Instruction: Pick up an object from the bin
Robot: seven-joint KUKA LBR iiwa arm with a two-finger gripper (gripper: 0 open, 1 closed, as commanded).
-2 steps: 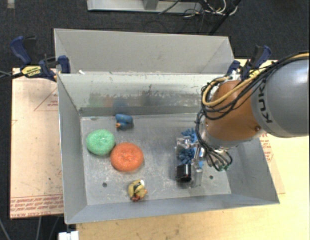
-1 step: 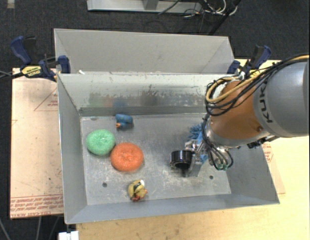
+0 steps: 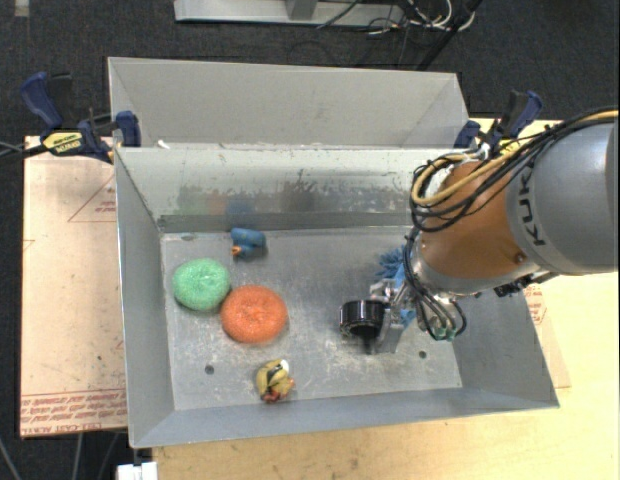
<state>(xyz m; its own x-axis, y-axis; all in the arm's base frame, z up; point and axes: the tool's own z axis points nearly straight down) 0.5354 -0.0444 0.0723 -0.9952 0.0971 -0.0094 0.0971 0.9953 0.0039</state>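
The grey metal bin [image 3: 140, 298] carried everything, and no thing had been lifted clear of its floor, so I judged the pick as not yet done. The arm [image 3: 530, 218] reached in over the bin's right edge, with the gripper [image 3: 375, 330] low over the floor near the front right corner. Whether the jaws were apart or together could not be told. Nor could it be told whether the short black cylinder [image 3: 360, 318] at the tip was part of the gripper or a loose thing. An orange round scouring pad [image 3: 255, 314] and a green one [image 3: 201, 284] lay touching near the left edge, well apart from the gripper. A frayed blue scrap [image 3: 390, 264] lay just beside the wrist, the likeliest candidate. A small blue piece [image 3: 248, 241] sat by the back edge, and a yellow-and-red toy [image 3: 275, 380] by the front edge. Closing, lifting and clearing the bin were all left.
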